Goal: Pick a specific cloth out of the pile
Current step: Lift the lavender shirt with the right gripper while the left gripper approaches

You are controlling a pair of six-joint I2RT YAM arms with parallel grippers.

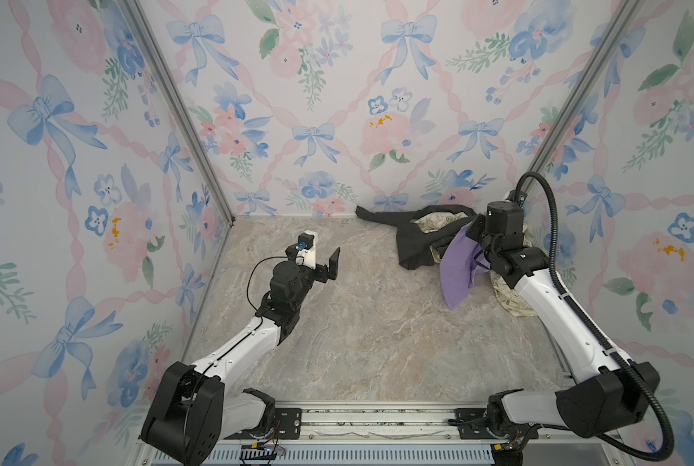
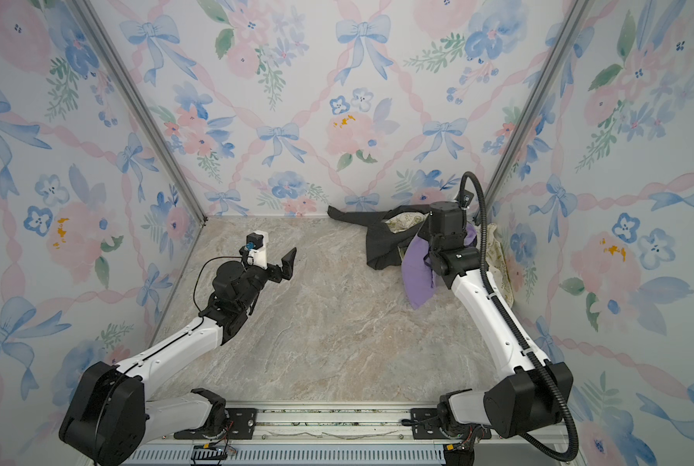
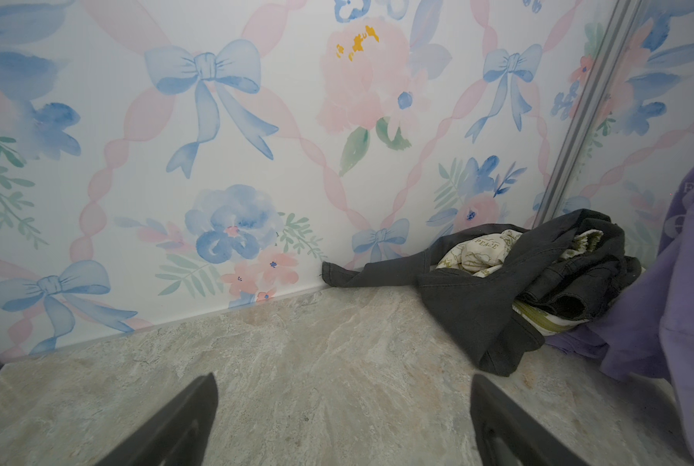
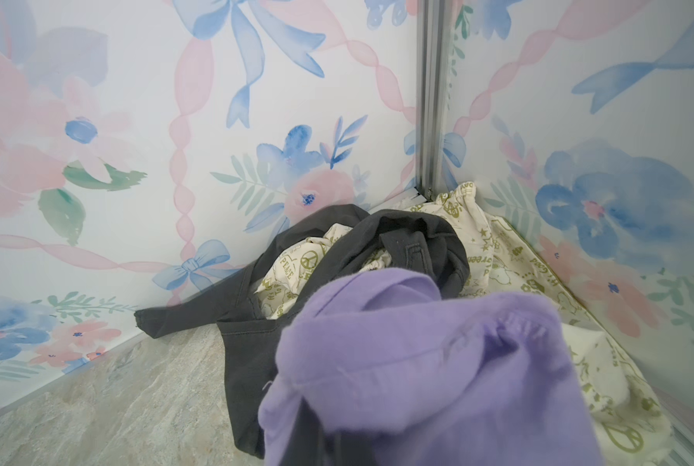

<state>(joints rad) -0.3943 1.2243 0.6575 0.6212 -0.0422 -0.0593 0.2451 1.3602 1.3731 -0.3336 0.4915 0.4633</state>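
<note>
**Lavender cloth lifted at the pile, left arm idle**

The right claw [image 1: 474,236] is closed. Its fingers are buried in fabric, so the grip cannot be seen directly, but it appears to be clamped on the cloth [image 1: 456,270]. The lavender piece bunches up right in front of the right wrist camera and hangs down from the claw in both top views.

The cloth's lower end reaches toward the tabletop [image 1: 357,343], just in front of the pile [image 1: 418,238]. The pile sits in the back right corner against the walls. In it, the black garment [image 4: 248,363] sprawls over the cream cloth [image 4: 510,262] with its olive-green print, and one black strip stretches left along the back wall.

The left claw [image 3: 343,407] is spread wide and holds nothing. It hovers over bare tabletop on the left, well apart from the pile.
</note>
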